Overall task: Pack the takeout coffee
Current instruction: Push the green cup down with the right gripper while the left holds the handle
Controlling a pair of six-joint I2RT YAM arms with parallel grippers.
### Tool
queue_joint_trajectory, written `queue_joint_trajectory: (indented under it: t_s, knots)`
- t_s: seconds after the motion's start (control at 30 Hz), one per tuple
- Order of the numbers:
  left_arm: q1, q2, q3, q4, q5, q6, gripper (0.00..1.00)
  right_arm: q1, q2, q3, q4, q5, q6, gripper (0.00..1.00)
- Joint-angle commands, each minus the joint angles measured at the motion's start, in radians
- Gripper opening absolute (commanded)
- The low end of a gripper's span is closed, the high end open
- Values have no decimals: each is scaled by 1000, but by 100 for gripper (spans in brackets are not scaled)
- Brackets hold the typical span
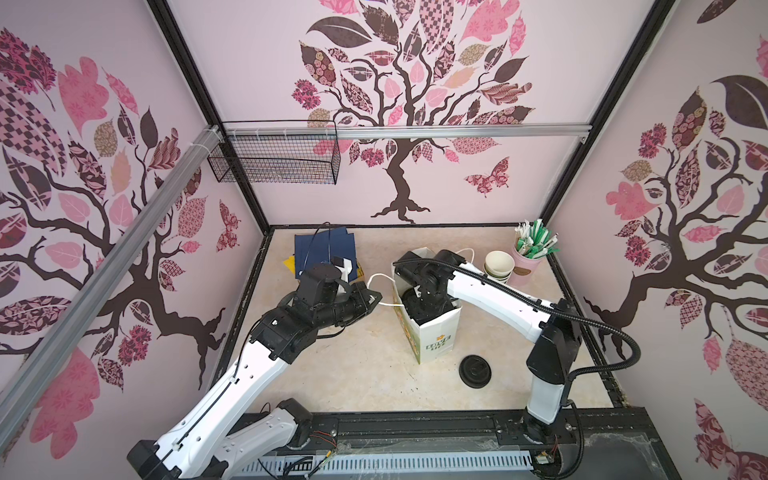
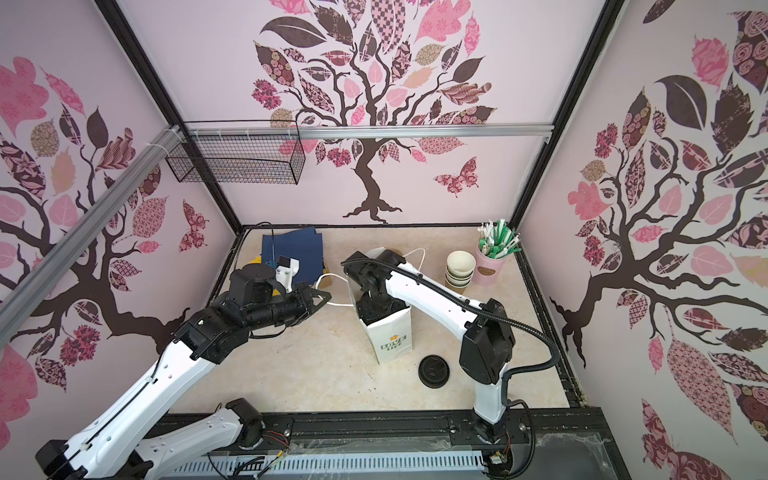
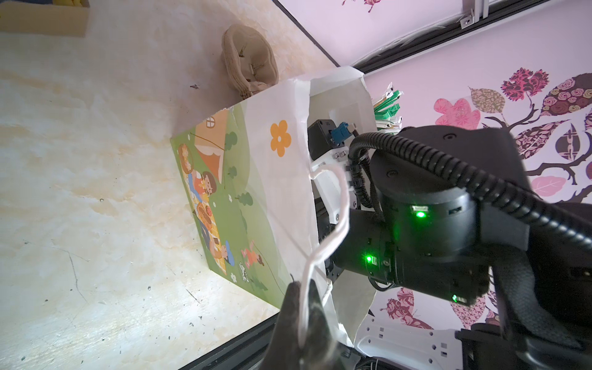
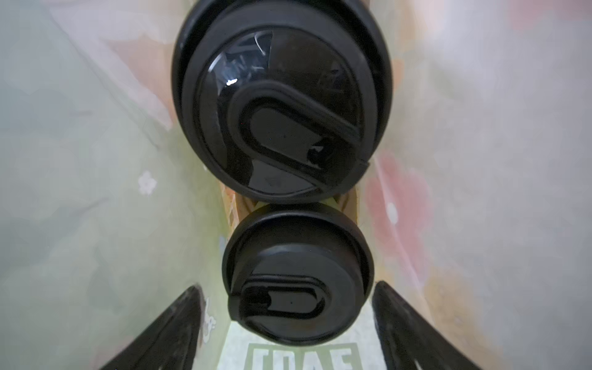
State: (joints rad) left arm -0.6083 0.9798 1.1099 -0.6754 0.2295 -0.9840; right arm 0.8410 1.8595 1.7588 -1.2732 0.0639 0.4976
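Both lidded coffee cups (image 4: 282, 105) sit inside the paper bag (image 1: 432, 336), the right gripper (image 4: 286, 286) down in the bag with fingers spread either side of one cup, not touching, while the left gripper (image 3: 302, 294) clamps the bag's white handle (image 3: 339, 198).

A beige marbled desk (image 1: 353, 374) carries an upright white printed paper bag (image 1: 436, 336) mid-desk. A loose round black plastic lid (image 1: 475, 371) lies beside it, nearer the front edge. Nested paper cups (image 1: 498, 266) and a pink tub of wrapped sticks (image 1: 524, 268) stand in the far right corner. Navy sheets (image 1: 320, 245) lie in the far left corner.
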Motion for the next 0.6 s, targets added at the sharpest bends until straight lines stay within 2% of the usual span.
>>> queue_joint_trajectory:
  t_s: [0.0, 0.17, 0.33, 0.57]
  knots:
    - [5, -1, -13, -4, 4, 22, 0, -5, -43, 21, -45, 36, 31, 86]
    - [4, 8, 1, 3, 14, 32, 0, -3, -48, 2, -40, 46, 29, 86]
    - [4, 41, 41, 23, 36, 43, 0, 1, -40, 7, -57, 81, 19, 82]
    - [-17, 78, 78, 34, 47, 55, 0, 26, -27, 12, -59, 99, 12, 85]
